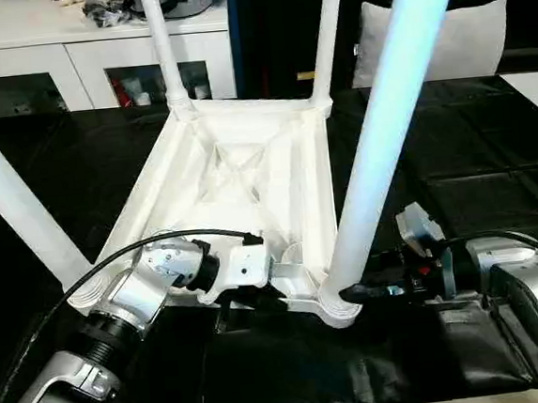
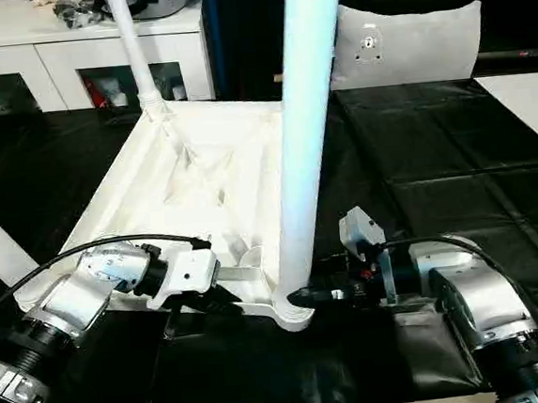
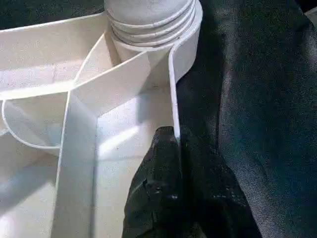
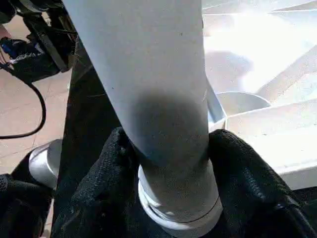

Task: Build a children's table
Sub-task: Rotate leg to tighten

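- Black sheeting (image 1: 494, 191) covers the work surface, and a white cabinet with glass doors (image 1: 68, 59) stands behind it; the white plastic rectangular tabletop (image 1: 238, 176) lies on the sheeting, ribbed underside up, with four long white tapered tube legs rising from its corner sockets.
- The left gripper (image 3: 176, 144) is pinched together on the tabletop's near rim wall.
- The right gripper (image 4: 168, 148) is clamped around the base of the near right leg (image 1: 385, 125), just above its socket.
- Risk, as I judge it: a sideways pull could tilt that leg in its socket, or the thin rim could slip from the left pinch, letting the tabletop slide.
- Wrist views show each contact itself; head views show all four legs standing.
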